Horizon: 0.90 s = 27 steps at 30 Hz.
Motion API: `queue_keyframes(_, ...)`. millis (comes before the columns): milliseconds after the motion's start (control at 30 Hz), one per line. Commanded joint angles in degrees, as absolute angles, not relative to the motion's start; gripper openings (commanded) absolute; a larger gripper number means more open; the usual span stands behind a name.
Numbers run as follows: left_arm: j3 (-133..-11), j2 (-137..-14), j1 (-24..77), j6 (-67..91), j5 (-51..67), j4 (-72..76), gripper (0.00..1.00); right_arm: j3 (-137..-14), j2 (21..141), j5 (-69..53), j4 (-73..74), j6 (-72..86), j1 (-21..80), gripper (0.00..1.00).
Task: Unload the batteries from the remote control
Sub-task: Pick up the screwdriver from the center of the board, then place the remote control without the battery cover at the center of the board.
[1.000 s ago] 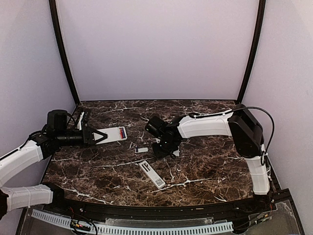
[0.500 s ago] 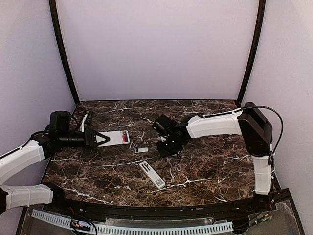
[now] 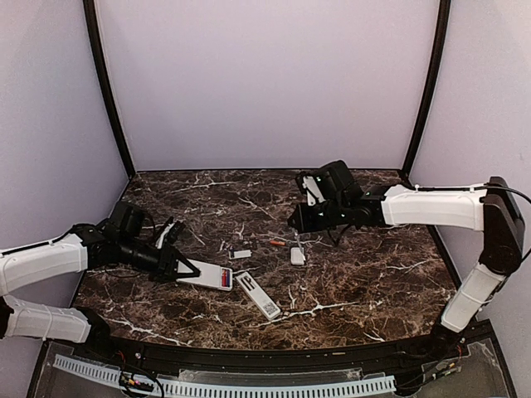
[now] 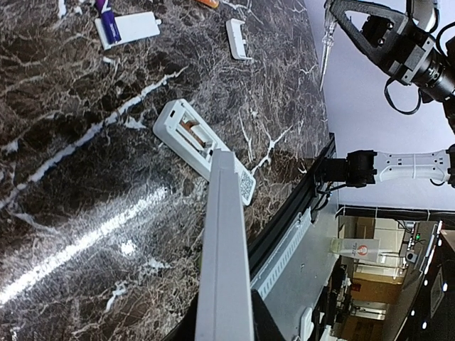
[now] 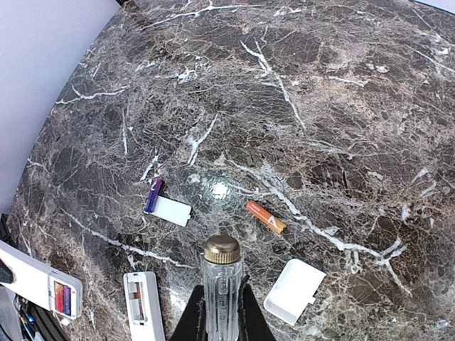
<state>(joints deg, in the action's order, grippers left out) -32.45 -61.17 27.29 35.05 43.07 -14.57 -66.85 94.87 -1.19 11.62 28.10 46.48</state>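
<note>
Near front-left of marble table (image 3: pixel 373 282), left gripper (image 3: pixel 192 270) clenched on white remote (image 3: pixel 209 276), batteries (image 5: pixel 60 297) (one red, one purple) seated in its open bay. Right gripper (image 3: pixel 297 220) grasps clear-handled tool (image 5: pixel 222 273). Loose orange battery (image 5: pixel 266 217) and purple battery (image 5: pixel 153 195) lie mid-table, purple one touching small white cover (image 5: pixel 173 210).

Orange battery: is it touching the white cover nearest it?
Apart. The right wrist view shows a plain gap between the orange battery and the cover.
</note>
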Motion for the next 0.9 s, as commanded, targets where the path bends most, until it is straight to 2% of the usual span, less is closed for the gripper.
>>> queue_keyframes(0, -29.79, -61.21, 28.0, 38.98, 47.39, -18.84, 0.0, -62.99, 92.95, -3.92, 5.61, 27.58, 44.82, 0.0)
queue_keyframes(233, -30.27, -66.37, 29.86, 40.36, 46.91, -18.14, 0.0, -61.94, 93.04, -5.93, 2.87, 27.84, 44.55, 0.0)
queue_keyframes(400, -30.31, -72.58, 32.44, 41.65, 48.04, -8.74, 0.0, -61.35, 92.19, -5.94, 2.26, 27.86, 44.48, 0.0)
queue_keyframes(867, -34.33, -85.77, 33.24, 37.92, 51.44, 1.89, 0.0, -59.92, 90.31, -4.94, 2.03, 28.73, 44.47, 0.0)
